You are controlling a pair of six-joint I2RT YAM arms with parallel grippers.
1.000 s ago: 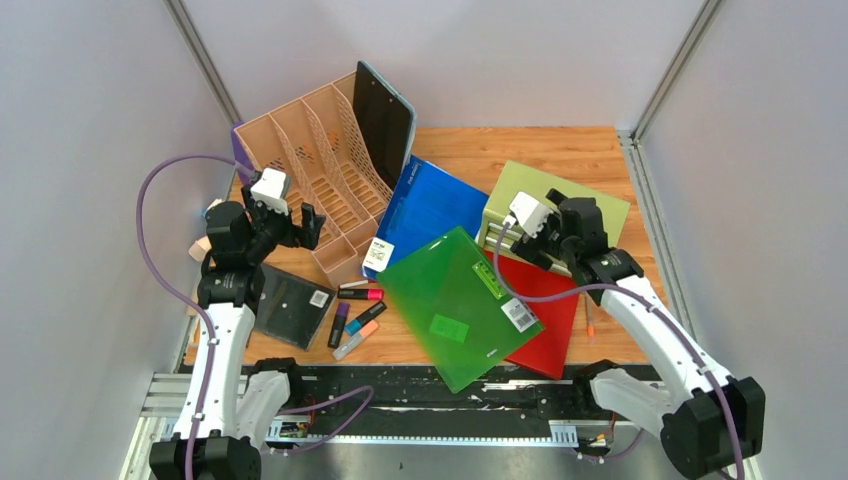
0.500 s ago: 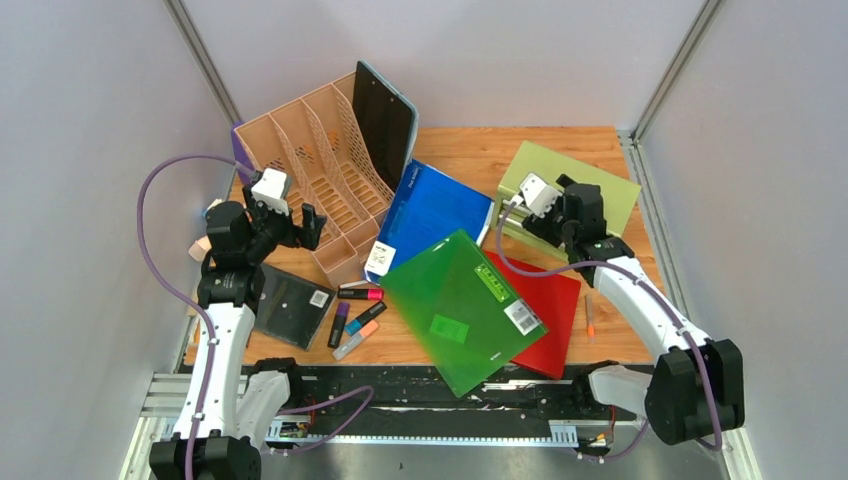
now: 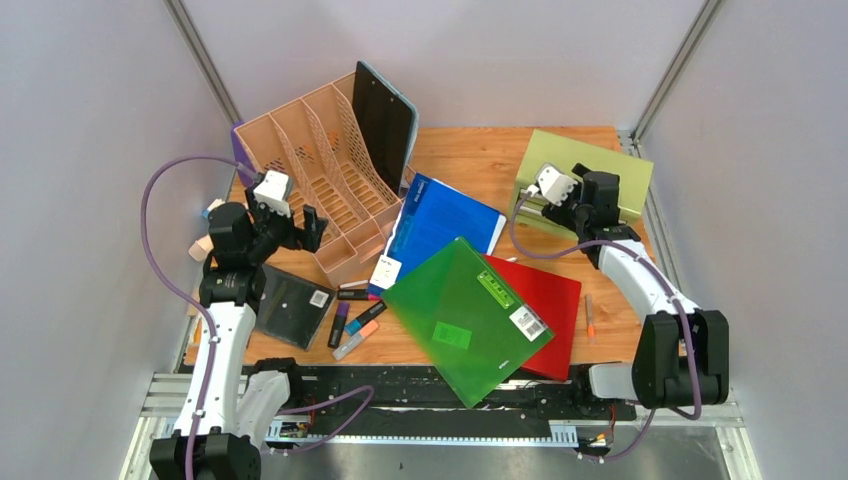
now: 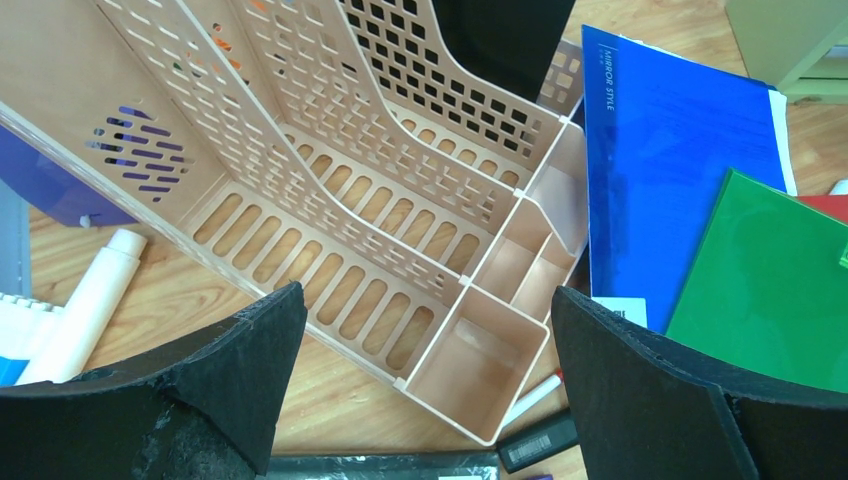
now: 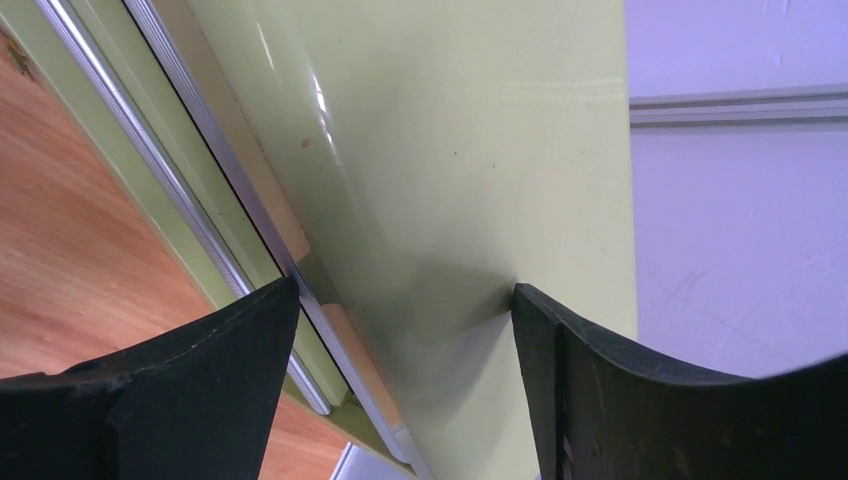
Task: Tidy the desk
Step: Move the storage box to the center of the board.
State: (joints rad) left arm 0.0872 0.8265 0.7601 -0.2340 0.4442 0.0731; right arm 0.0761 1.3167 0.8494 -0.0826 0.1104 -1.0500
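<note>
1. Now, from above: the cabinet [image 3: 630, 180] sits farther right of the rack [image 3: 320, 170] than a second ago. The right claw [image 3: 598, 192] has dragged it toward the back-right corner of the desk [image 3: 470, 150], likely clearing room. The desk lies under the rack. Counted: one rack, one cabinet, a blue folder [image 3: 435, 220], a green folder [image 3: 465, 315], a red folder [image 3: 555, 300], four markers [image 3: 338, 323] and one orange pen [image 3: 590, 318].
2. Left wrist: the left claw [image 4: 425, 300] hangs spread and empty above the rack.
3. Right wrist: both fingers [image 5: 150, 400] press against the cabinet.

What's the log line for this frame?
left gripper: open, facing file organizer | right gripper: jaws at green cabinet, grip unclear
</note>
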